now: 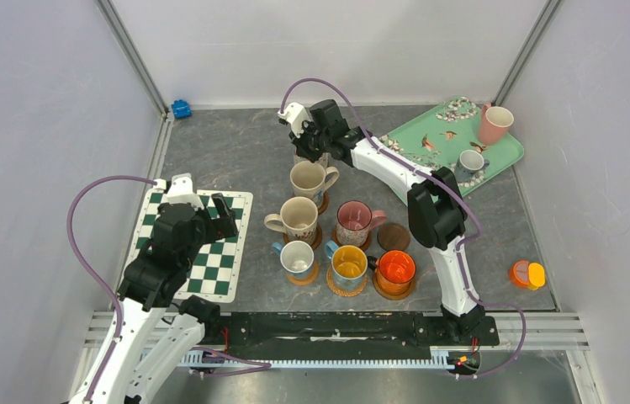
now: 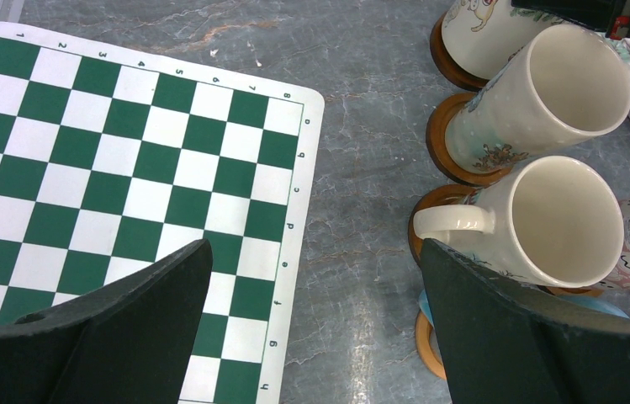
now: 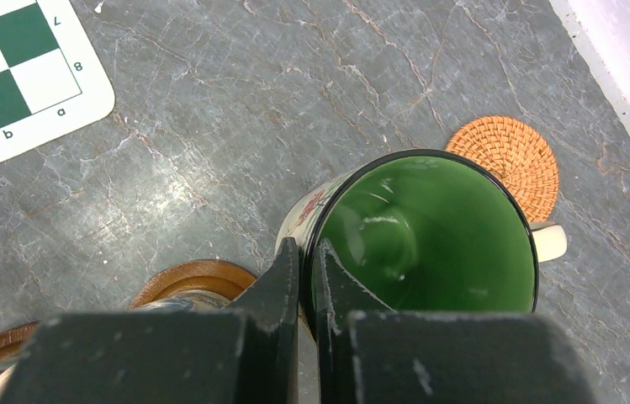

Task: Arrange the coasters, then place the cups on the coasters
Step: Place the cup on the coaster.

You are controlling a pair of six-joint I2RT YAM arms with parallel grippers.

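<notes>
Seven mugs (image 1: pixel 299 217) sat on brown coasters (image 1: pixel 345 290) in a cluster at mid-tabletop (image 1: pixel 235 151), with one bare coaster (image 1: pixel 393 236) among them. At 12 o'clock of that cluster, the right end effector (image 3: pixel 303 252) was clamped on the rim of a green-lined mug (image 3: pixel 429 227), one finger inside, one outside. A woven coaster (image 3: pixel 503 164) lay just beside that mug, at its 1 o'clock in the wrist view. The left end effector (image 2: pixel 315 248) hovered wide open over the checkered mat (image 2: pixel 126 168) at 9 o'clock. Two cups (image 1: pixel 495 124) stood on the tray (image 1: pixel 505 150) at 2 o'clock.
</notes>
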